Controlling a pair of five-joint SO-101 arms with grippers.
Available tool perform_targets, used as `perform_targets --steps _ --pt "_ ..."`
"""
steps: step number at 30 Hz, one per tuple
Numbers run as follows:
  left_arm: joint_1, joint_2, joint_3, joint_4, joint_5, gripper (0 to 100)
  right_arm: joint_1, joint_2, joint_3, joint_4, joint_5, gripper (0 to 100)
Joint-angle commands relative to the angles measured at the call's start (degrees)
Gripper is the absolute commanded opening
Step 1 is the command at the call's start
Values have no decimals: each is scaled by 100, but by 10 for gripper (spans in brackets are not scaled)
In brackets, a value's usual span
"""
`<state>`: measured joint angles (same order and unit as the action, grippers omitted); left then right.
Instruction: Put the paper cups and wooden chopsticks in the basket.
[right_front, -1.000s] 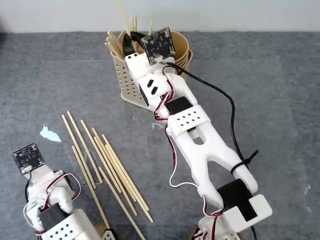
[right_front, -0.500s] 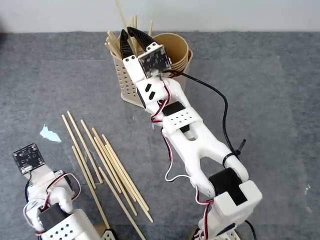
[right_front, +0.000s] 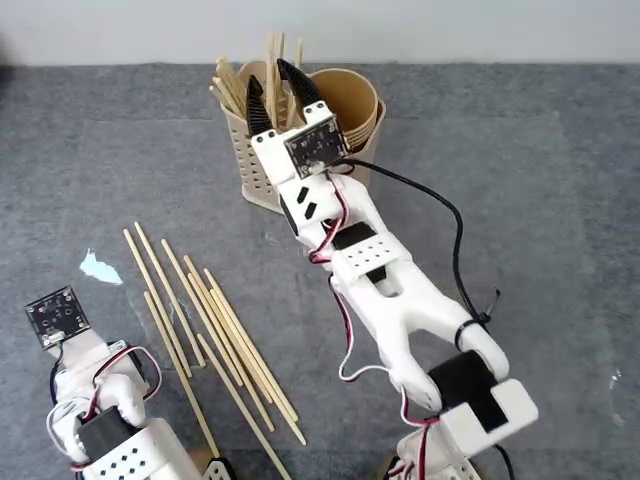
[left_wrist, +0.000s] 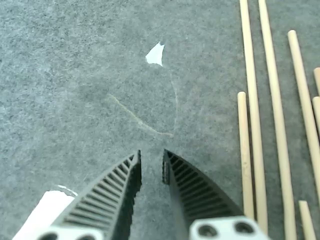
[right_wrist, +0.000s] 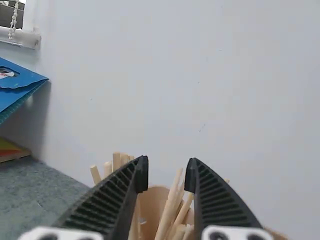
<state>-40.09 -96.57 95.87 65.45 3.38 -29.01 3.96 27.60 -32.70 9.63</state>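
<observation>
Wooden chopsticks (right_front: 215, 325) are the leftover job here. A loose bunch of them lies fanned out on the grey bench (right_front: 520, 200), well apart from the basket (right_front: 258, 170) at the far edge. More sticks already stand upright in the basket, and the paper cups (right_front: 352, 95) sit nested in it too. It looks like a few cups stacked, but I can't really count them from this angle.

The right end effector (right_front: 282, 88) hangs over the basket with its jaws apart and nothing between them. The left end effector (left_wrist: 151, 162) sits low over bare bench near a little pale scrap (left_wrist: 156, 54). Its jaws are only a bit apart and it's empty too, with the loose sticks just off to one side.

Handling-wise I'd guess these sticks are light, stiff and smooth, so they'll want to roll or pivot if pinched near a tip. They also lie flat against the felt-like surface, so getting a jaw under one is the fiddly part. I'd grab near the middle, across the stick, one or two at a time, so it stays balanced.
</observation>
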Motion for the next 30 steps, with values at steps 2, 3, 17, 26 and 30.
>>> perform_targets --steps 2,3,17,26,30 --pt "-35 -18 -66 -149 -26 79 40 -602 44 567 18 124" --pt "-35 -18 -66 -149 -26 79 40 -752 35 866 18 123" --pt "-35 -18 -66 -149 -26 79 -919 -3143 44 6202 -352 123" --pt "-35 -18 -66 -149 -26 79 -1165 -3284 141 8207 -1196 126" --pt "-35 -18 -66 -149 -26 79 -1534 -3257 475 8611 -1380 127"
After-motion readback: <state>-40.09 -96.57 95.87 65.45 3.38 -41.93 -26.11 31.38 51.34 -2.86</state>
